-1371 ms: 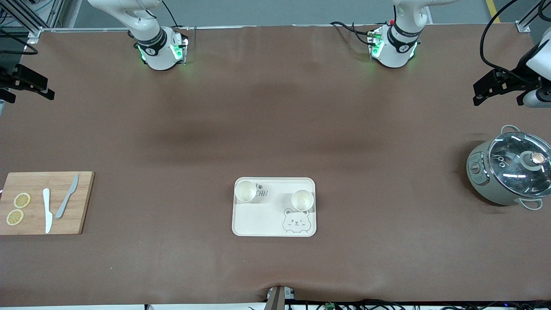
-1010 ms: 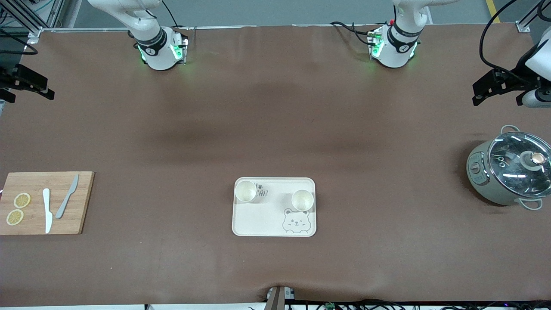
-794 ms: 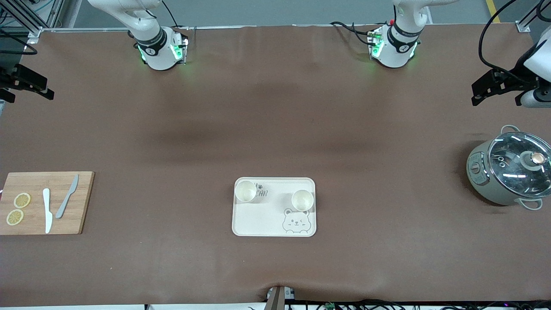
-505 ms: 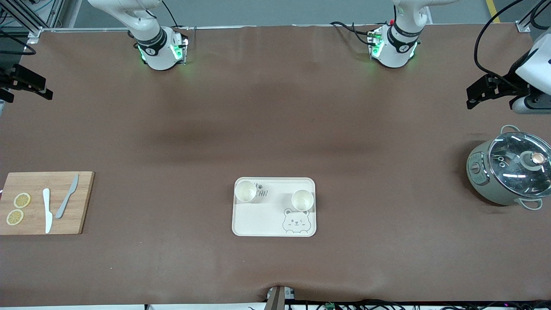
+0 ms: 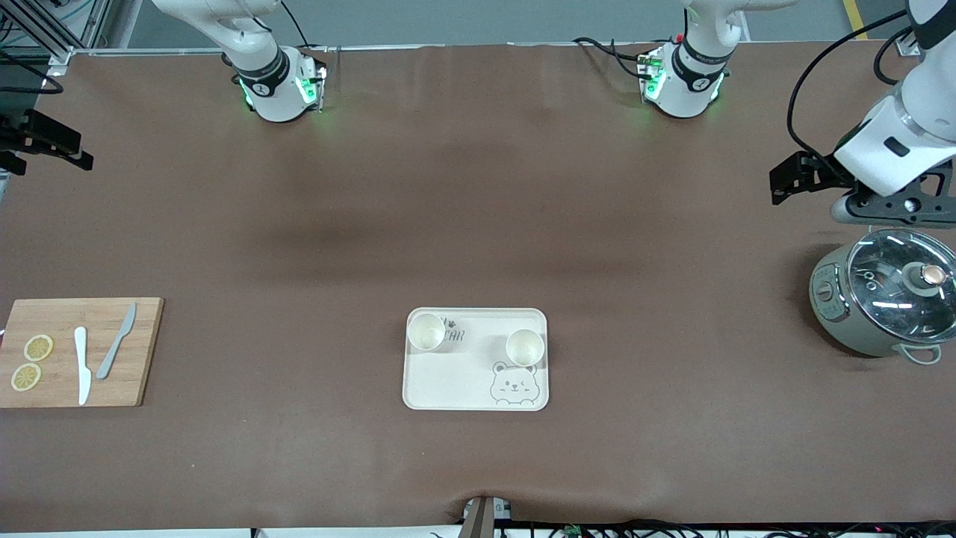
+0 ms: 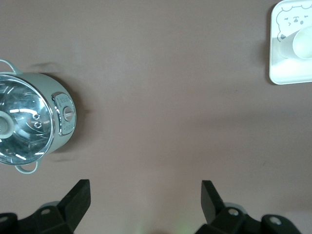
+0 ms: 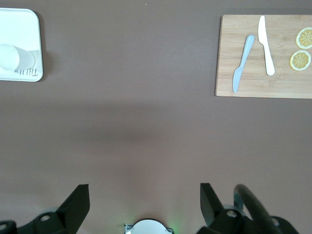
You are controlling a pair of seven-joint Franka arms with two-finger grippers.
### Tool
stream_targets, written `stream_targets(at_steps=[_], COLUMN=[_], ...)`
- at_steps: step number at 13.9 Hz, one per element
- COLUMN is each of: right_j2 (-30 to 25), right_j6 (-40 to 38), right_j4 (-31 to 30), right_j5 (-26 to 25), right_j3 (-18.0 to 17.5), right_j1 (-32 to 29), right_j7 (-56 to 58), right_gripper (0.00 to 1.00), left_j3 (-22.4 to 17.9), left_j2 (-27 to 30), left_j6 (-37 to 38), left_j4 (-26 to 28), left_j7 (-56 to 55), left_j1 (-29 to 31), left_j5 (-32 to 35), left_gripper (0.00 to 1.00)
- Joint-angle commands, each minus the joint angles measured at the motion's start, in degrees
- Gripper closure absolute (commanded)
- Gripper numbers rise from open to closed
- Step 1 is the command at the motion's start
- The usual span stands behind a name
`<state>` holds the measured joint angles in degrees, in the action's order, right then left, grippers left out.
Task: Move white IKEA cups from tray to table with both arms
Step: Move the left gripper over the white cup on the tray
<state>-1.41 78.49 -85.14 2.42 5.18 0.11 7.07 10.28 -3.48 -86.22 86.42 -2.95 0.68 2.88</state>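
Observation:
Two white IKEA cups stand upright on a cream bear-printed tray (image 5: 459, 381). One cup (image 5: 426, 331) is at the corner toward the right arm's end; the other cup (image 5: 524, 347) is just above the bear's face. My left gripper (image 5: 780, 183) hangs open over bare table beside the pot, with nothing between its fingers (image 6: 78, 197). From its wrist I see the tray's edge (image 6: 285, 73) and the bear-side cup (image 6: 302, 41). My right gripper (image 5: 75, 153) is open and empty over the table's right-arm end. Its wrist view catches the tray (image 7: 24, 24) and a cup (image 7: 12, 57).
A grey-green pot with a glass lid (image 5: 885, 302) stands at the left arm's end, just under the left hand. A wooden cutting board (image 5: 78, 351) with two knives and two lemon slices lies at the right arm's end. Brown table stretches between the tray and both grippers.
The left arm has swung in from the table's end toward the middle, its gripper now over the table by the pot. The right gripper and the cups have barely shifted.

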Motion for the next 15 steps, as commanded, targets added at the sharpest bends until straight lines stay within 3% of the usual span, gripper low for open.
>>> stream_targets(at_steps=[1, 8, 15], right_j2=[-0.7, -0.7, -0.6], right_j6=[-1.0, -1.1, -1.1], right_j4=[-0.2, -0.1, 0.0], right_j5=[-0.2, 0.0, 0.1], right_j3=[-0.1, 0.0, 0.0], right_j1=[-0.3, -1.7, -1.7], right_j7=[-0.7, -0.8, -0.7], right_gripper=[0.0, 0.0, 0.0], left_j3=[0.4, 1.0, 1.0], left_j2=[-0.8, -7.1, -14.1], left_j6=[-1.6, -5.6, -13.0], left_j4=[-0.1, -0.6, -0.6], left_j7=[-0.2, -7.8, -21.5], left_j1=[0.3, -0.9, -9.2], left_j5=[-1.0, -3.5, -3.0], left_gripper=[0.0, 0.0, 0.0])
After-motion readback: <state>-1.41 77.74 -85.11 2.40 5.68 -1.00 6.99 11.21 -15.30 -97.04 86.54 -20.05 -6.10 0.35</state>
